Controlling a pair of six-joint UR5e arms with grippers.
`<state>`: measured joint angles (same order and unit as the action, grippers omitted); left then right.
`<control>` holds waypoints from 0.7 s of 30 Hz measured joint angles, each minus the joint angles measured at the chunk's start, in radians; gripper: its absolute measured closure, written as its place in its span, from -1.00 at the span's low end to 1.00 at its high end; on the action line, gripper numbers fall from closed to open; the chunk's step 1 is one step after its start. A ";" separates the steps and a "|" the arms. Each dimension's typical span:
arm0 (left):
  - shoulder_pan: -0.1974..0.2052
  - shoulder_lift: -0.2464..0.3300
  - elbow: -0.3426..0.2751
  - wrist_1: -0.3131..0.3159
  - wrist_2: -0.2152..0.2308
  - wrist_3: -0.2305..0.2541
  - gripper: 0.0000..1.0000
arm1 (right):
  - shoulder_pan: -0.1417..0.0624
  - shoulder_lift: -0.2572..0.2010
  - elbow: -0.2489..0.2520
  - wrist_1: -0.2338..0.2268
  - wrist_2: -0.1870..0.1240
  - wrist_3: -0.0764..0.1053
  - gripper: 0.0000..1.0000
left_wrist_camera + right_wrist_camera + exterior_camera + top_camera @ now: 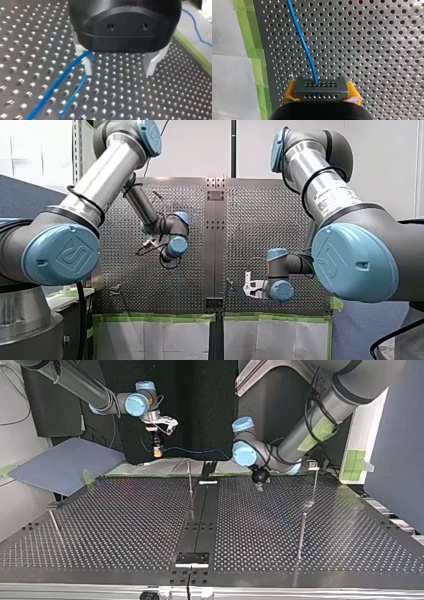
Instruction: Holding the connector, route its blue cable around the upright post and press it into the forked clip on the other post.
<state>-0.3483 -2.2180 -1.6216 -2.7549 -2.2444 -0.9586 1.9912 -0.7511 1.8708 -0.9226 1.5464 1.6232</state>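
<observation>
Gripping the connector (321, 87) at top view's upper left, right gripper (321, 91) holds blue cable (302, 42) clear of table (125, 525) for routing round the post (190, 482); left gripper (118, 68) splayed, empty, w/ cable beside one finger (87, 66).

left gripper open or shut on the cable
Open. The left gripper has its metal fingers well apart in its wrist view; the cable runs beside one, unclamped.

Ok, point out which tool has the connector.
My right tool: its yellow pads clamp the dark connector, with the blue cable leaving it. My left tool has its fingers apart, nothing between them.
</observation>
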 joint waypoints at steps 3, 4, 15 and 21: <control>-0.001 -0.025 0.015 -0.025 -0.007 -0.002 -1.00 | 0.001 0.000 0.000 0.000 0.000 0.000 1.00; -0.001 -0.033 0.019 -0.033 -0.011 -0.003 -1.00 | 0.002 0.000 0.000 0.000 0.000 0.000 1.00; 0.000 -0.133 0.054 -0.104 -0.029 -0.016 -1.00 | 0.004 0.000 0.000 -0.001 0.001 0.000 1.00; -0.006 -0.186 0.089 -0.141 -0.034 -0.015 -1.00 | 0.004 0.000 0.000 -0.001 0.001 0.001 1.00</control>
<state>-0.3540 -2.4045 -1.5325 -2.8962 -2.2785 -0.9740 1.9949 -0.7511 1.8707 -0.9238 1.5476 1.6238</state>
